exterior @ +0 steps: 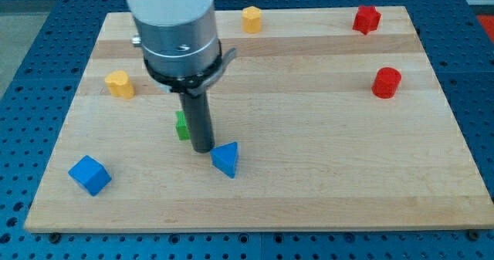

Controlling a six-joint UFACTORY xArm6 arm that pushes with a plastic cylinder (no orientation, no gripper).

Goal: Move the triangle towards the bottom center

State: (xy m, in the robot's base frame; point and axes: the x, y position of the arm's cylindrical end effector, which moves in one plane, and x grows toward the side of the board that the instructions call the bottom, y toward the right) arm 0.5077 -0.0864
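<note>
A blue triangle block [226,159] lies on the wooden board [309,136], left of the middle and near the view's bottom. My tip [203,147] stands just to the upper left of the triangle, close to it or touching it. A green block [182,127] sits right behind the rod on its left side, mostly hidden by it.
A blue cube [89,174] lies at the bottom left. A yellow block [119,83] sits at the left, an orange-yellow hexagon block [252,18] at the top centre. A red star-like block [367,19] is at the top right, a red cylinder [387,82] at the right.
</note>
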